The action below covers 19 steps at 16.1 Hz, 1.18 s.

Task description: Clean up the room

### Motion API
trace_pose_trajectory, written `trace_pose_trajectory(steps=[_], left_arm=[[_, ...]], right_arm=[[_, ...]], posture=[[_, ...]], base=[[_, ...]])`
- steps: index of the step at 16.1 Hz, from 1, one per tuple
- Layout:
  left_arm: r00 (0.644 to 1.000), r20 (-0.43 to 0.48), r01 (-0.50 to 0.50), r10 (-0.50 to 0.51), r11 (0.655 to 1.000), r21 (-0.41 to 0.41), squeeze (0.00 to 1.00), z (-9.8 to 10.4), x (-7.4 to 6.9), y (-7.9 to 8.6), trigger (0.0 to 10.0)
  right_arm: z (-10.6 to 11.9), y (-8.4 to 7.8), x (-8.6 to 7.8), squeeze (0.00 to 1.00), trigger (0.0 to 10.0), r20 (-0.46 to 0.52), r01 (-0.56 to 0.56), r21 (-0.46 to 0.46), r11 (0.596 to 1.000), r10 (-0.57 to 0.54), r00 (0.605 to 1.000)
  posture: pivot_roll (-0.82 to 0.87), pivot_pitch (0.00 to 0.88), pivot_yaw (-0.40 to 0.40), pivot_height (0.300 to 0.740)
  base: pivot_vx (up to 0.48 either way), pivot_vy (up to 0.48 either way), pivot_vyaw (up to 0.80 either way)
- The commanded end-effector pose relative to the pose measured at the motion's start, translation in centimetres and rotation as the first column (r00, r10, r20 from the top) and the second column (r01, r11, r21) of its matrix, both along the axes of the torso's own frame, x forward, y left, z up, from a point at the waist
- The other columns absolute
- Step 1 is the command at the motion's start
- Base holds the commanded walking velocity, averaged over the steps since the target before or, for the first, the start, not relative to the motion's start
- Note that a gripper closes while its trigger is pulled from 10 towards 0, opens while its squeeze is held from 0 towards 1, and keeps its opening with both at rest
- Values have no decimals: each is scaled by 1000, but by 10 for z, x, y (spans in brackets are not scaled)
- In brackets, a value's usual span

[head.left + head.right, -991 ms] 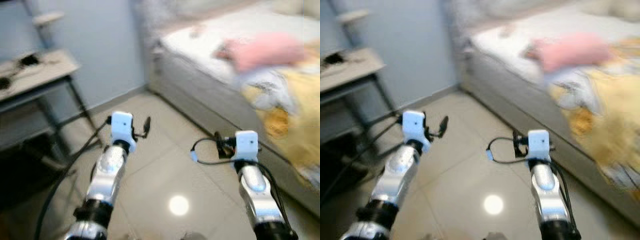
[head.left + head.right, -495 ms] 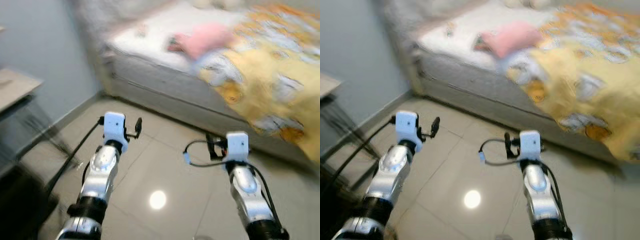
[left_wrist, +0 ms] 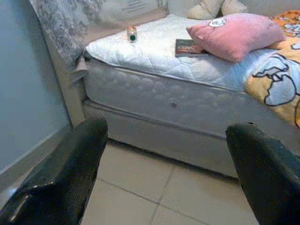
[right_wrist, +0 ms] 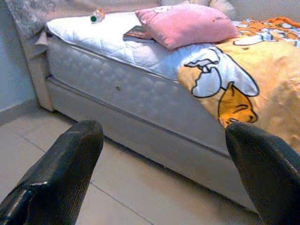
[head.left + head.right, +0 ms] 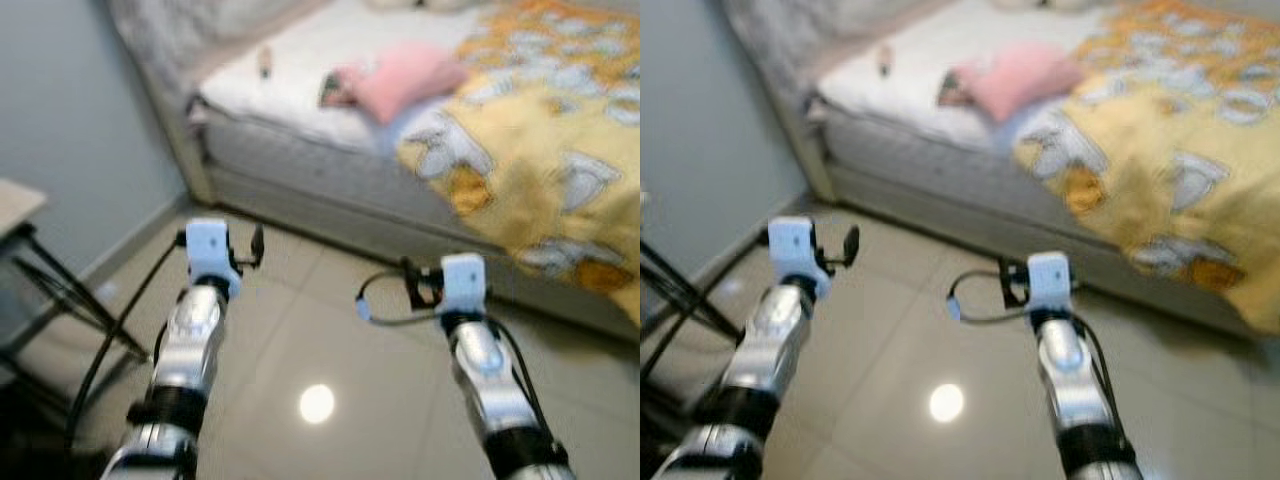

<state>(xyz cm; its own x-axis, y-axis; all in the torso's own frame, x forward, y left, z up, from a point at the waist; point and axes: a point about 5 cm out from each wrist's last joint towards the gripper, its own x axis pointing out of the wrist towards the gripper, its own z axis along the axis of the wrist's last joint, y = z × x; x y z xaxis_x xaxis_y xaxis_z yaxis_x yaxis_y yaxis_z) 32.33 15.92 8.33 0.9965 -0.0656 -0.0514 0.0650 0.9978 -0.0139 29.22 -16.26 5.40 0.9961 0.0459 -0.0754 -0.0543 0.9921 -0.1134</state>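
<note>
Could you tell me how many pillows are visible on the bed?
2: a pink pillow lying on the white mattress beside a book, and a beige pillow behind it by the headboard. The yellow blanket may hide others.

Head stereo pair looking down, both wrist views facing bed (image 3: 187, 103) low, sharing pink pillow (image 4: 185, 23)

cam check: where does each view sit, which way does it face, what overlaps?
Head stereo pair: looks forward and down at the floor and bed; both silver arms show, left gripper and right gripper.
Left wrist: looks along its open fingers at the bed's side.
Right wrist: same, past its open fingers.
Shared: pink pillow, book, small bottle, yellow blanket.
</note>
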Motion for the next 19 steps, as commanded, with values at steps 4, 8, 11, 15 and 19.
trace_pose_trajectory(steps=[4,8,11,15,19], left_arm=[[987,70,137,-141,989,55,0,13,3,-29,10000],[988,66,136,-138,990,45,0,13,6,-31,10000],[994,44,96,-97,995,24,0,11,7,-22,10000],[996,39,77,-79,996,35,0,10,10,-18,10000],[997,40,67,-69,997,34,0,12,12,-16,10000]], right_arm=[[6,-17,-3,0,10000,28,76,24,997,-76,997],[7,-15,-2,0,10000,43,77,50,996,-80,996],[6,-18,-1,0,10000,25,90,43,995,-91,996],[5,-13,1,0,10000,18,65,36,997,-66,998],[5,-11,3,0,10000,16,54,31,998,-54,998]], posture=[[-146,0,36,740],[-152,0,43,740],[-148,0,46,740],[-143,0,42,740],[-144,0,47,740]], base=[[458,0,-167],[480,0,-500],[480,0,0],[480,0,0],[459,0,0]])
